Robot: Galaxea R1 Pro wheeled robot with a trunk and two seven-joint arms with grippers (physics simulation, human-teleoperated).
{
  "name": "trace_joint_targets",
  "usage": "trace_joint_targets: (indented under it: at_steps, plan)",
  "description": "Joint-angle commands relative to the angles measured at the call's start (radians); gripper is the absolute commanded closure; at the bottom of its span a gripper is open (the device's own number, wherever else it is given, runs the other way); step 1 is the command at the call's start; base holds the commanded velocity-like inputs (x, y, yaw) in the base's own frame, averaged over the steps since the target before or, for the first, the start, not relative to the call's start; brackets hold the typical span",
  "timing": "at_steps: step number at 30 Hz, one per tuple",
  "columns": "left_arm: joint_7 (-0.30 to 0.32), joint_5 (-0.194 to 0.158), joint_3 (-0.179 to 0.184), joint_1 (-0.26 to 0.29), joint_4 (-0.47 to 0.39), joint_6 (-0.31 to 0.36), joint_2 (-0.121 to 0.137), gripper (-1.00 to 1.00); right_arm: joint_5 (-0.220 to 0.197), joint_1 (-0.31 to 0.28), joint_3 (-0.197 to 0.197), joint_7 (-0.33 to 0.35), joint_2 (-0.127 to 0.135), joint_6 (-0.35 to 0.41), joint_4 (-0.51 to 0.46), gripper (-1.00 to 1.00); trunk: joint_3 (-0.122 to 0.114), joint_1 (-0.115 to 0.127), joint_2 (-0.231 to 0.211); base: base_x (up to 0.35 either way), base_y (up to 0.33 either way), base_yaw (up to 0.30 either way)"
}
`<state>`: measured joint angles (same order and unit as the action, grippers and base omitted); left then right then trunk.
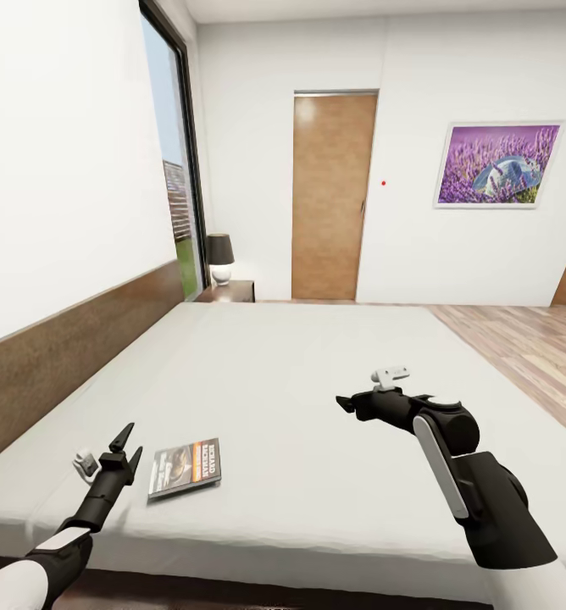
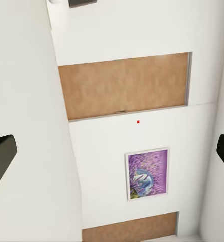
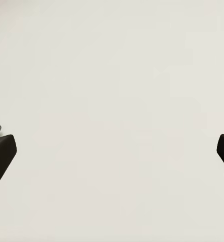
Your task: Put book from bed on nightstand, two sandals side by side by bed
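The book (image 1: 185, 467) lies flat on the bed (image 1: 317, 381), near the mattress's front left corner, its dark cover and orange band facing up. My left gripper (image 1: 129, 447) hovers just left of the book with its fingers pointing up and spread open, holding nothing; the left wrist view also shows this gripper (image 2: 112, 151) open. Further right, my right gripper (image 1: 346, 405) is open above the middle of the mattress, and the right wrist view has it (image 3: 112, 151) empty over bare mattress. A dark nightstand (image 1: 228, 292) stands at the bed's far left corner. The sandals are out of view.
A lamp (image 1: 220, 257) sits on the nightstand. The brown headboard (image 1: 63, 356) runs along the left wall, with a tall window (image 1: 177, 186) beyond its far end. A wooden door (image 1: 334, 195) and a purple picture (image 1: 496, 163) are on the far wall. Wood floor (image 1: 529, 347) lies right of the bed.
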<state>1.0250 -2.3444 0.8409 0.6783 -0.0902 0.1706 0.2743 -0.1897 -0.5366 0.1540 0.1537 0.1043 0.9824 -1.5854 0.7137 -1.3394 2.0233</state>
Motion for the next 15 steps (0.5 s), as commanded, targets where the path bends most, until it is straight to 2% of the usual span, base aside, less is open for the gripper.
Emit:
trace_joint_targets:
  at_steps: [1,8,15]
  plan:
    - [0.002,-0.01,0.006,0.001,0.0,0.01,0.0,-1.0,-0.001,-0.002,0.001,0.001,0.0,0.004,-0.001,-1.0,0.004,-0.004,0.008,0.0,0.0,0.0]
    - [0.0,-0.011,0.006,0.001,0.0,0.01,0.0,-1.0,-0.001,-0.005,0.001,0.001,0.0,0.004,-0.001,-1.0,0.026,-0.031,0.057,0.0,0.0,0.0]
    - [-0.018,-0.011,0.006,0.008,0.001,0.009,0.0,-1.0,-0.001,-0.006,0.001,0.001,0.0,0.004,-0.001,-1.0,0.026,-0.031,0.057,0.0,0.0,0.0]
